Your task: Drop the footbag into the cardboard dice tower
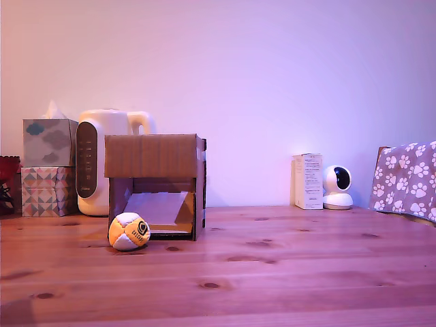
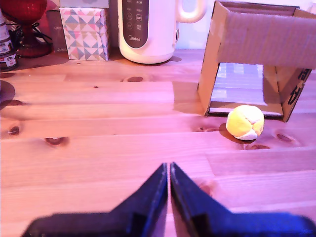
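Note:
The footbag [image 1: 129, 231] [image 2: 245, 122], orange-yellow and white with a black round logo, rests on the wooden table just in front of the cardboard dice tower [image 1: 155, 155] [image 2: 256, 37]. The tower is a brown corrugated box with a low front opening and a pale sloped ramp inside. In the wrist view my gripper [image 2: 168, 170] is shut, its dark fingers touching with nothing between them, well short of the footbag and off to one side of it. The exterior view does not show the gripper.
A white kettle [image 1: 102, 160] [image 2: 148, 29] and stacked patterned tissue boxes [image 1: 48, 167] [image 2: 85, 32] stand beside the tower. A red object [image 2: 24, 19] sits past the boxes. At the exterior view's right are a white carton [image 1: 308, 180], a small camera [image 1: 337, 187] and a paw-print cloth [image 1: 407, 178].

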`<state>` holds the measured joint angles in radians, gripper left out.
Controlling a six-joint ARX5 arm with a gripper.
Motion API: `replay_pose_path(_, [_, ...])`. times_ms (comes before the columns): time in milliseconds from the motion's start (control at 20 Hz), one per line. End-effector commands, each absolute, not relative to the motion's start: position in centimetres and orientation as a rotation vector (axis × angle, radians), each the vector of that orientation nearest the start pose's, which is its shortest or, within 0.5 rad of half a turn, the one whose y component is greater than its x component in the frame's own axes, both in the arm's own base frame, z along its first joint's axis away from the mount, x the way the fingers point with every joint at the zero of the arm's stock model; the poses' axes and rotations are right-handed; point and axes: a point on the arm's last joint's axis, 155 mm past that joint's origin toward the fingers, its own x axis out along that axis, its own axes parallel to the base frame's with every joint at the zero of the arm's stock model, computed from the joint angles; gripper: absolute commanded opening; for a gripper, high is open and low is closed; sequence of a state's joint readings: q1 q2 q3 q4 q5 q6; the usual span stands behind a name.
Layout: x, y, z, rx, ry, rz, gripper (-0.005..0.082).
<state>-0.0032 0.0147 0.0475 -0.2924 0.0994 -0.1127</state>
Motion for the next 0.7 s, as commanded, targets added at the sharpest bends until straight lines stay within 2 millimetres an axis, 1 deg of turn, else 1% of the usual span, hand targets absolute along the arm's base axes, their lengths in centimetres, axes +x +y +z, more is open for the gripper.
replay_pose_path(0, [24.4,-1.9,11.0,-0.128,0.249,-0.089,-0.0019])
replay_pose_path(200, [24.4,-1.9,11.3,-0.127,0.237,-0.089,-0.0019])
replay_pose_path(300, [24.6,-2.0,12.2,-0.130,0.201,-0.095,-0.0019])
replay_pose_path(450, [24.7,-3.0,15.0,-0.164,0.113,-0.158,-0.0019])
replay_pose_path(650, [24.2,-4.5,18.3,-0.236,0.042,-0.243,-0.0019])
